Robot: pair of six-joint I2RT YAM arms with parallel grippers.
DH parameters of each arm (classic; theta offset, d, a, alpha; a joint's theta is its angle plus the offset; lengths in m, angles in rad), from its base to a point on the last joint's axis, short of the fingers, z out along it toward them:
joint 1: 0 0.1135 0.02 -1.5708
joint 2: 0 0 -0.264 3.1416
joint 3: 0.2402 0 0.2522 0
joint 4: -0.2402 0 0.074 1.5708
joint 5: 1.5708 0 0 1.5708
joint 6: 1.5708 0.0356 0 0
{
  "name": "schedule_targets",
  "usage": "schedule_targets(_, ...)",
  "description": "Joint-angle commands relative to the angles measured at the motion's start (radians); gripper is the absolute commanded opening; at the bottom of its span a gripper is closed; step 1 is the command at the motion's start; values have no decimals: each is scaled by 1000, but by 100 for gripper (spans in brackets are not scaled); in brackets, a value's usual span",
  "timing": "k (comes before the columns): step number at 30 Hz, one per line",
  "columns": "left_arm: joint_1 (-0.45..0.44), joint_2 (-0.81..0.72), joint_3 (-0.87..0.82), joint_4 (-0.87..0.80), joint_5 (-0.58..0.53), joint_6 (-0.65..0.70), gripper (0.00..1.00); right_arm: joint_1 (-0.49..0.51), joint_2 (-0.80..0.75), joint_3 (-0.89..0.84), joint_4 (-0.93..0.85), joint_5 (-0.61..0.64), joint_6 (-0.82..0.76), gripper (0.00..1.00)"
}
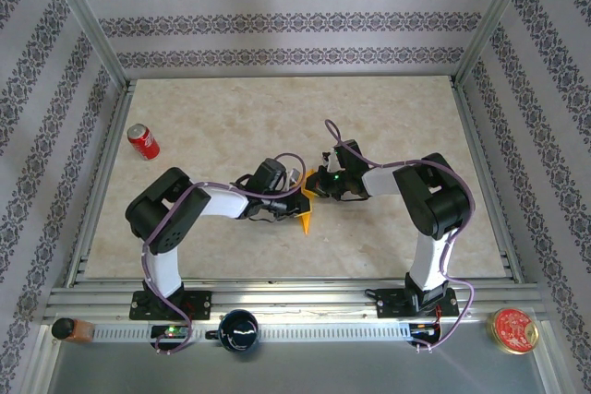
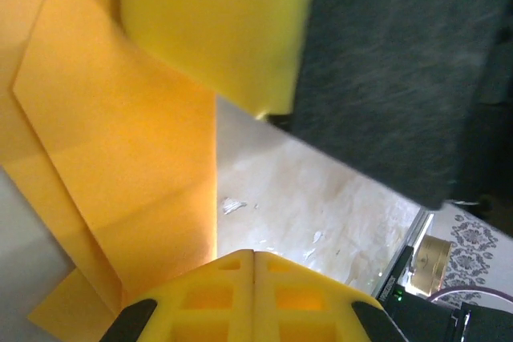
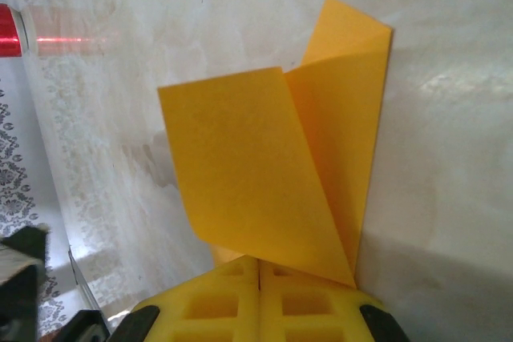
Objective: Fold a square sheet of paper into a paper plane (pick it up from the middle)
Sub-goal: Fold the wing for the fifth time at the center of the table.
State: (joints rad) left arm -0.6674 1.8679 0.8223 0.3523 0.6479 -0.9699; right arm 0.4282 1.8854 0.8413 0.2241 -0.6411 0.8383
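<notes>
The orange-yellow sheet of paper (image 1: 306, 216) lies partly folded at the table's middle, one pointed end towards the arms. In the right wrist view the paper (image 3: 256, 174) has a flap lifted and curling over a narrower folded layer. My right gripper (image 3: 259, 262) is shut, its fingertips at the paper's near edge, with the flap's corner lying over the right finger; it grips the sheet. My left gripper (image 2: 254, 254) is shut with nothing between its fingers, and the paper (image 2: 120, 158) lies right at its fingertips. The two grippers (image 1: 294, 198) (image 1: 319, 184) meet over the sheet.
A red soda can (image 1: 142, 140) lies at the table's far left, also at the edge of the right wrist view as the can (image 3: 8, 30). On the near rail stand a brown bottle (image 1: 72, 329), a dark mug (image 1: 238, 329) and a red-lidded tin (image 1: 514, 329).
</notes>
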Motion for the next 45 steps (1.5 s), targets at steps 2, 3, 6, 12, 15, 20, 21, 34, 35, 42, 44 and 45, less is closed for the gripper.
schedule_targets(2,-4,24,-36,60,47,-19,0,12,25,-39,-129,61,-3,6)
schedule_targets(3,-7,26,-44,65,52,-21,0,11,26,-39,-131,63,-3,6)
schedule_targets(6,-17,38,-61,68,68,-25,0,11,26,-38,-134,66,-4,6)
schedule_targets(12,-36,33,-96,54,74,-20,0,11,27,-38,-144,73,-10,6)
schedule_targets(15,-49,3,-81,-50,55,28,0,11,25,-38,-150,81,-12,6)
schedule_targets(20,-89,-30,25,-386,-33,199,0,6,24,-39,-157,86,-15,6)
schedule_targets(21,-101,-29,49,-444,-58,233,0,6,24,-39,-157,87,-17,6)
schedule_targets(34,-173,-55,98,-612,-113,303,0,4,24,-44,-160,92,-19,6)
schedule_targets(35,-175,-60,91,-601,-107,301,0,4,26,-44,-160,92,-19,6)
schedule_targets(42,-181,-99,18,-485,-50,247,0,4,29,-41,-158,90,-20,5)
schedule_targets(44,-181,-117,7,-454,-34,236,0,4,28,-40,-158,90,-18,5)
schedule_targets(45,-181,-136,5,-445,-40,230,0,4,29,-41,-158,89,-18,5)
